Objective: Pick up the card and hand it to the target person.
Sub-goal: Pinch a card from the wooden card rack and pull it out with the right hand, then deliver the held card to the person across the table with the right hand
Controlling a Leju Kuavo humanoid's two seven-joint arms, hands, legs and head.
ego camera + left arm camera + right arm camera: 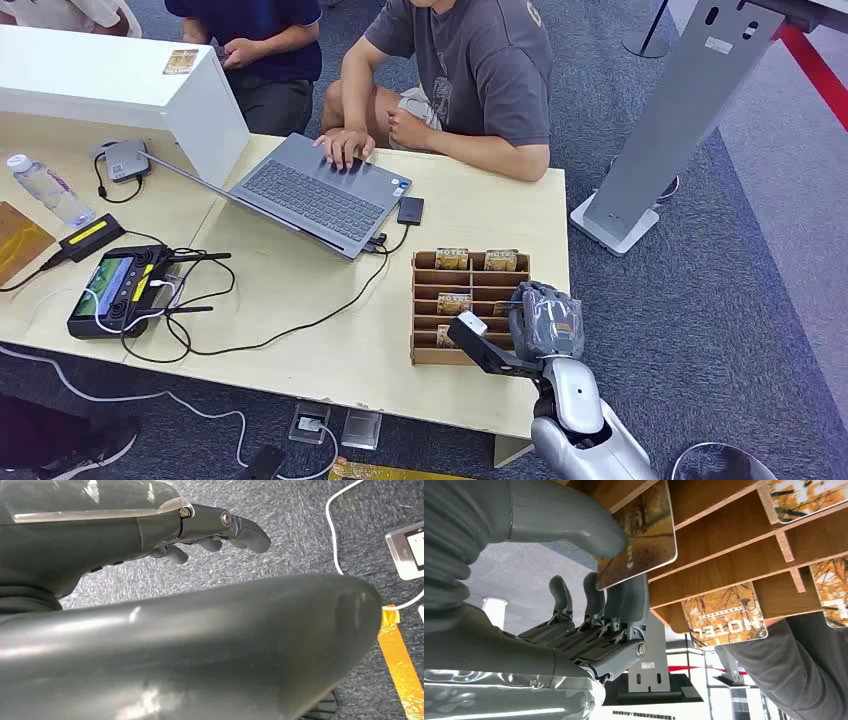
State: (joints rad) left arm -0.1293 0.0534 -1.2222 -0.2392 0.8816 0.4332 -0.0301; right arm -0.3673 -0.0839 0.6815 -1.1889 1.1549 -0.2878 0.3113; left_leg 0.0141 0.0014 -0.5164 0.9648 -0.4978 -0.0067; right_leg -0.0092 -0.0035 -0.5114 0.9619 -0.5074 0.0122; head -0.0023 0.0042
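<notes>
In the head view the right hand [546, 320] is covering the near right corner of the wooden card rack [470, 305], hiding the slot beneath it. The right wrist view is showing the thick grey thumb and darker fingers [624, 605] pinching a glossy, round-cornered card [639, 535] printed with autumn trees, its lower part sitting behind the rack's plywood divider. Other cards [724, 615] are sticking out of neighbouring slots. The left hand [220, 530] is hanging over grey carpet, fingers held open and holding nothing. A seated person [470, 80] is leaning on the pale tabletop [300, 350].
</notes>
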